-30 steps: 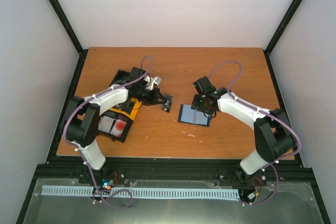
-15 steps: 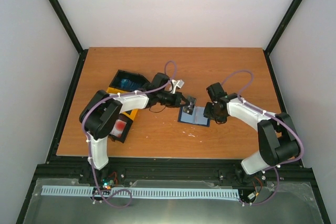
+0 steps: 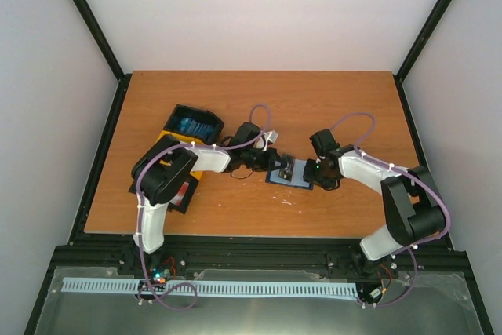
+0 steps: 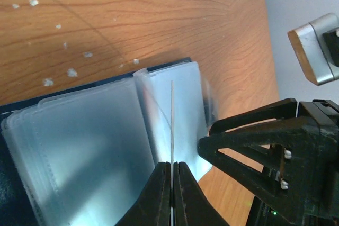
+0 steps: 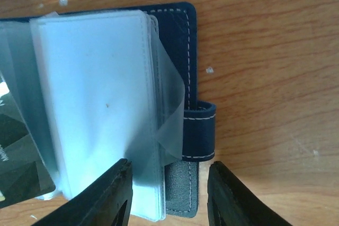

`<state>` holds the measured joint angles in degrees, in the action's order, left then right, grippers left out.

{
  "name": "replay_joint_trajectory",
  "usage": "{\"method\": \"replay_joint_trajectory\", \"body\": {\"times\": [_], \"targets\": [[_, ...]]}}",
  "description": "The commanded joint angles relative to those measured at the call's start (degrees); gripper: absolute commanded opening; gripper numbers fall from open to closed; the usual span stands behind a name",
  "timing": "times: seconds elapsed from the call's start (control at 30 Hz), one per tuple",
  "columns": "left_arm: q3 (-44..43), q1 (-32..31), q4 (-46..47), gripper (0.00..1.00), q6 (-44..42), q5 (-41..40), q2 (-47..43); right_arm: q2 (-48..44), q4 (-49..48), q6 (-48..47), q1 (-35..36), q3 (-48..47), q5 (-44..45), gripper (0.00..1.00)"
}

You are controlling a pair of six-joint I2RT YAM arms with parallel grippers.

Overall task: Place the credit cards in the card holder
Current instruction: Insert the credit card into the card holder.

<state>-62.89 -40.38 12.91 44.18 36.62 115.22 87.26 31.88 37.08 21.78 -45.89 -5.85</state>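
The navy card holder (image 3: 299, 183) lies open on the table, clear sleeves fanned up (image 5: 95, 88). My left gripper (image 3: 280, 164) is shut on a dark credit card (image 3: 286, 169) and holds it on edge over the sleeves. In the left wrist view the card (image 4: 172, 120) is a thin line running up from the shut jaws (image 4: 172, 165) into the sleeves (image 4: 95, 130). My right gripper (image 5: 170, 163) is open, straddling the holder's strap edge (image 5: 199, 130), one finger over the sleeves, one over the table. The card's corner (image 5: 18, 157) shows at lower left.
A black-and-yellow tray (image 3: 205, 164) sits at the left, with blue cards (image 3: 192, 125) in its far compartment and a red-and-white card (image 3: 180, 190) in the near one. My right gripper (image 4: 275, 146) hangs close beside the left one. White specks dot the wood.
My left arm has swung right from the tray, carrying the dark card to the holder. The right gripper has drawn back to the holder's right edge and its jaws have narrowed.
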Motion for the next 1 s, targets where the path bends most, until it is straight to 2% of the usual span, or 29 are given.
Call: {"method": "replay_joint_trajectory", "body": {"times": [0.0,0.33,0.83,0.97], "targets": [[0.0,-0.2,2.9,0.01,1.2,-0.8,1.7,1.1,-1.3,-0.9,-0.5,1.0,-0.6,0.39],[-1.0,-0.2,1.2,0.01,3.4,-2.3,3.8,2.6,-1.6,-0.6,-0.5,1.2,-0.4,0.37],[-3.9,-0.2,-0.4,0.01,4.7,1.5,8.4,3.8,0.5,0.0,-0.5,0.1,0.5,0.34],[-4.1,-0.2,-2.2,0.01,4.8,0.2,8.1,4.0,0.6,0.4,-0.6,0.2,0.8,0.32]]}}
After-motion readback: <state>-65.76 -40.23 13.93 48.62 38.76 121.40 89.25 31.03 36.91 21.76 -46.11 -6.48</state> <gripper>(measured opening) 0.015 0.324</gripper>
